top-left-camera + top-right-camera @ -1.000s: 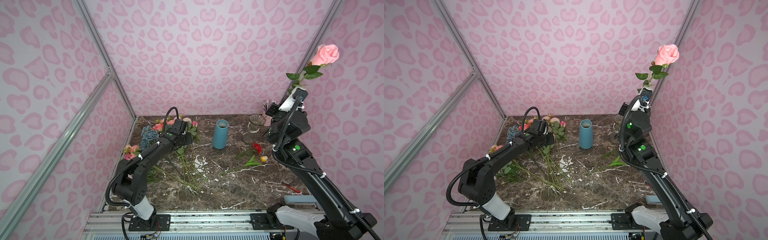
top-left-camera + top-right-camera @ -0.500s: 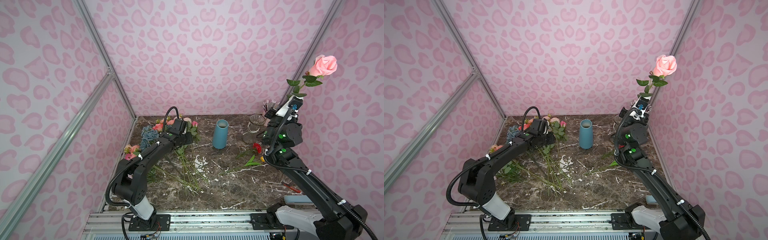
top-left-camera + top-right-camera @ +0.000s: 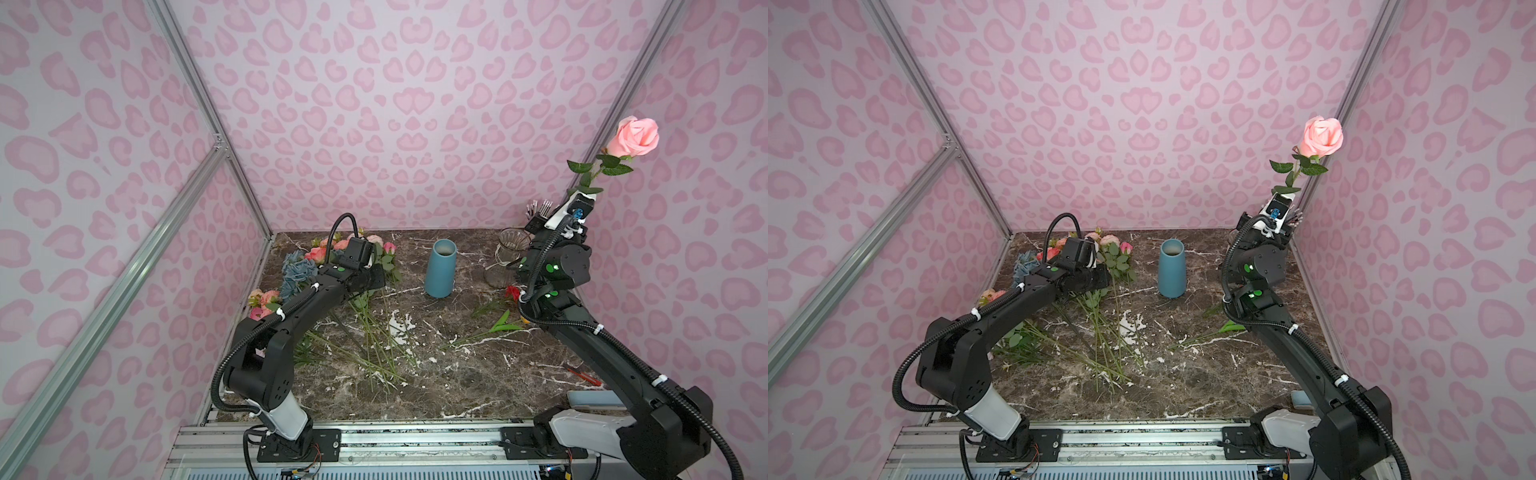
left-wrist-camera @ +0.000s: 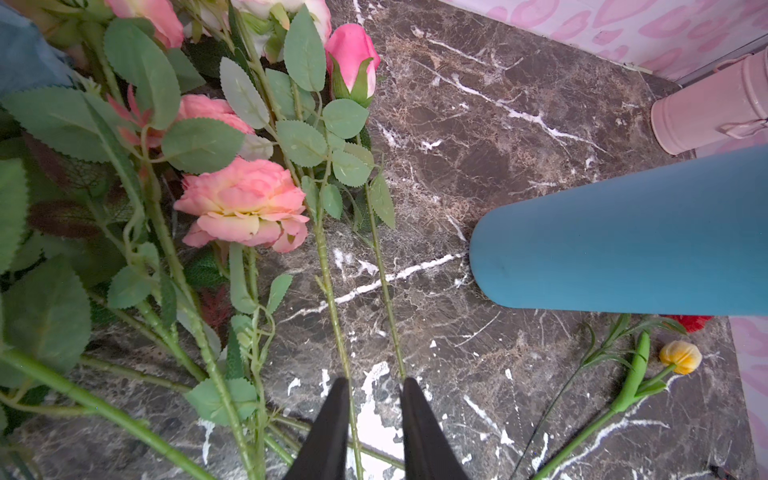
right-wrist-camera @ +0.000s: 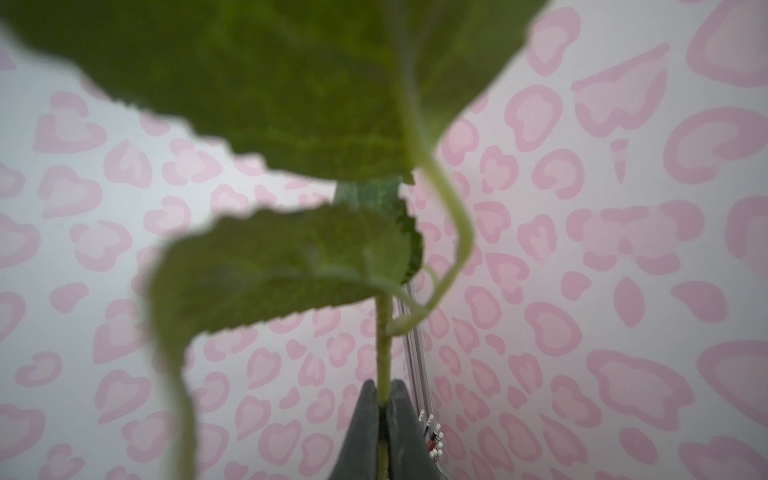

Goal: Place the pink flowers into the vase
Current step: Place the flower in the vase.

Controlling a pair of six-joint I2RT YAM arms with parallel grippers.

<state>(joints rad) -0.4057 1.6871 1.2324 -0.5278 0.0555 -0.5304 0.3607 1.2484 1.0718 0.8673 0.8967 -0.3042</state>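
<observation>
Two checks. Nearest: see left gripper [image 4: 372, 384], fingers [image 4: 332, 428] slightly spread, low over stems of pink flowers [image 4: 245, 205] heaped on marble table [image 3: 457, 374], left of blue vase [image 3: 441, 270]. Farther: see right gripper [image 5: 384, 388] pinching pink rose [image 3: 633, 137] stem, bloom aloft.

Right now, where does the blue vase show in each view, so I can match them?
Top view: blue vase upright, mid-table towards the back wall.
Top view: blue vase right of the pink flowers.
Left wrist: blue vase large, side-on, across bare marble from the pink flowers.
Right wrist: not in it; only the pink rose stem, leaves and wall.
Shared landmark, bar the right wrist: the pink rosebud nearest the vase.
</observation>
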